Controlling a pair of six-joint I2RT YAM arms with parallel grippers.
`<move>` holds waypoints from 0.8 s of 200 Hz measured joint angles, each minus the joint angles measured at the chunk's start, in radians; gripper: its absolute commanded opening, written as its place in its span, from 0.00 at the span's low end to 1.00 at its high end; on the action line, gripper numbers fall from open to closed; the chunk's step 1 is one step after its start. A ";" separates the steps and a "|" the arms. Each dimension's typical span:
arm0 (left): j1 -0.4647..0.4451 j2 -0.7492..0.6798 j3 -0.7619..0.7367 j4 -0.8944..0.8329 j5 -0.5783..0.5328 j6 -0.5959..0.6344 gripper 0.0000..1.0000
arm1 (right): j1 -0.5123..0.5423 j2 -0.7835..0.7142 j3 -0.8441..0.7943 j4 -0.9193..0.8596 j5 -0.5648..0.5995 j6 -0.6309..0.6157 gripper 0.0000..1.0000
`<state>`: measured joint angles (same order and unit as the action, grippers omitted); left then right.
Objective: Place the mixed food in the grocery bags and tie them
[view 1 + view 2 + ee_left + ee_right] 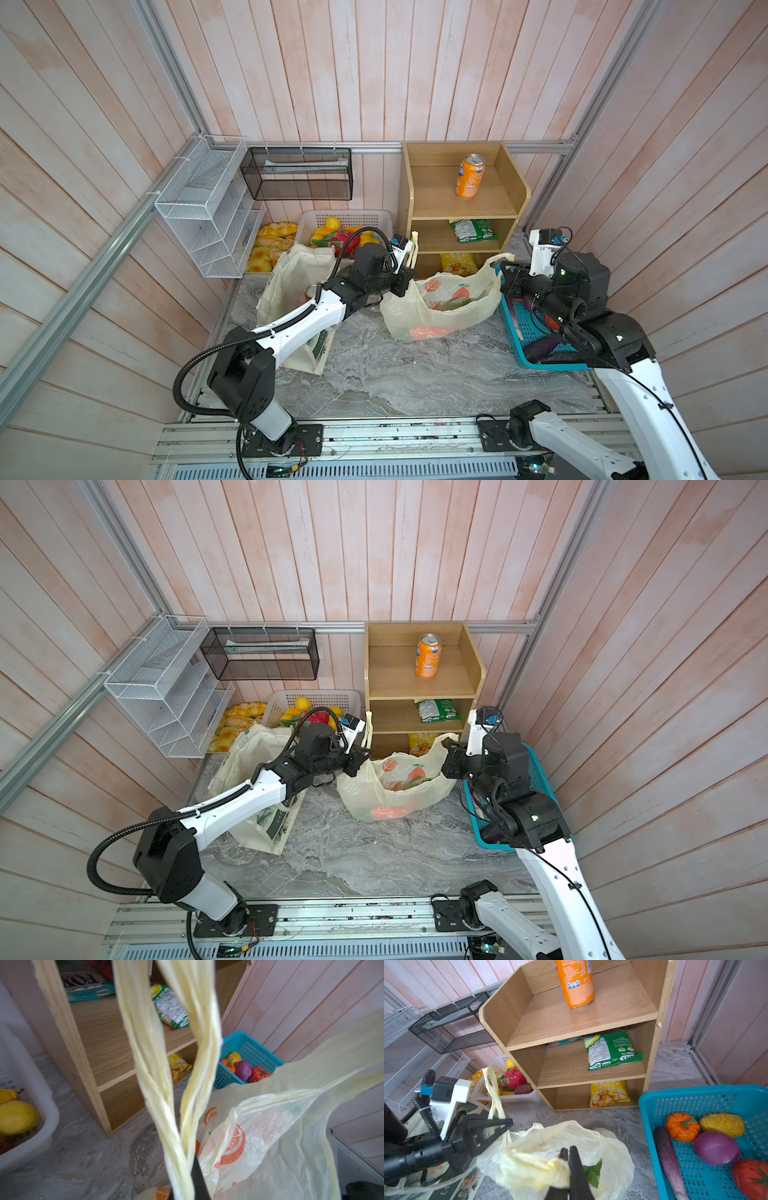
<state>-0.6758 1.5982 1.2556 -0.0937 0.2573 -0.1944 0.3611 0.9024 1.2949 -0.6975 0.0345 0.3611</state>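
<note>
Mixed food is judged to be largely packed already. To the left of the wooden shelf (pixel 436 199), and nearer the robot than it, the canvas tote (pixel 299 262) stands open on the tabletop (pixel 374 382), partly covered by the left arm. The top of a can (pixel 311 290) shows inside it and is taken to be the red soda can; no knot can be seen in the tote's straps. In front of the shelf's left edge the left hand (pixel 409 278) is clamped on one handle (pixel 149 1059) of the plastic bag (pixel 440 309), and the twisted loop rises from between its shut fingers. The bag sits directly in front of the shelf with its mouth spread wide. Orange carrots (pixel 428 332) show through its thin wall and green tops (pixel 593 1169) lie within. The purple snack packet cannot be made out in either bag. In front of the shelf's right edge the right hand (pixel 568 1153) is closed on the bunched second handle (pixel 533 1167). The two handles are held apart and uncrossed, so the knot on this bag is judged not yet begun, and the tote is left to be tied as well. On the shelf stand the orange soda can (pixel 469 176) and the green packet (pixel 473 230), which are no part of the task. To the right of the shelf the blue basket (pixel 525 332) holds toy vegetables.
</note>
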 measured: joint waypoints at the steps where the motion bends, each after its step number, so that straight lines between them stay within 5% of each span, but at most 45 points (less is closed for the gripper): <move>1: -0.001 0.000 0.001 -0.003 -0.006 -0.002 0.00 | 0.000 0.000 0.000 0.000 0.000 -0.001 0.00; 38: -0.008 -0.023 0.000 -0.012 0.002 -0.015 0.00 | 0.000 0.005 0.000 -0.004 -0.072 -0.025 0.00; 80: -0.008 -0.018 0.013 0.027 0.169 0.039 0.00 | 0.013 0.055 0.000 -0.009 -0.166 -0.078 0.00; 123: -0.008 0.084 0.179 0.000 0.372 0.117 0.00 | 0.060 0.128 0.000 -0.008 -0.251 -0.148 0.00; 160: -0.008 0.119 0.215 -0.031 0.432 0.131 0.00 | 0.119 0.172 0.010 -0.006 -0.298 -0.183 0.00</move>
<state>-0.6842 1.7176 1.4704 -0.1242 0.6895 -0.0635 0.4797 1.0748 1.3045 -0.7033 -0.2638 0.1780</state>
